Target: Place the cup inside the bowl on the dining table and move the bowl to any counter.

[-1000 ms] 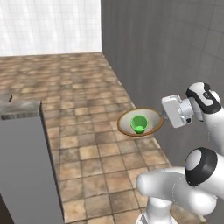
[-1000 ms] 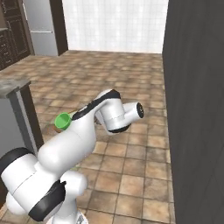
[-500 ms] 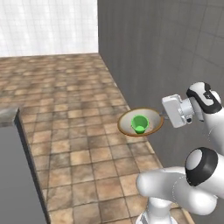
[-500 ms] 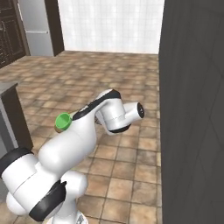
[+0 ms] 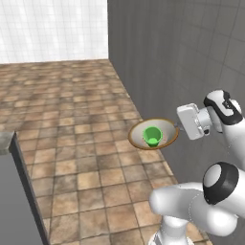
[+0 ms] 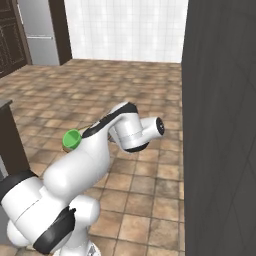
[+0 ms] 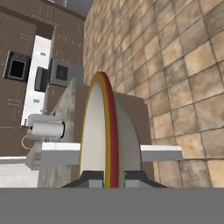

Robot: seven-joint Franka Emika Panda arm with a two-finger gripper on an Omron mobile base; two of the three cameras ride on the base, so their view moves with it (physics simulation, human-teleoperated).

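Cup [image 5: 152, 136] inside the bowl [image 5: 165, 125], bowl's rim between the fingers [image 7: 92, 178], above the floor [image 5: 72, 124].

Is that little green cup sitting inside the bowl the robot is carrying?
Yes, in the left base view the cup stands upright in the middle of the bowl, which is held up above the tiled floor.

Looks like a home kitchen: brown tiled floor [image 5: 72, 124], white tile wall [image 6: 125, 30], a steel fridge [image 6: 40, 32] beside dark cabinets [image 6: 10, 45].
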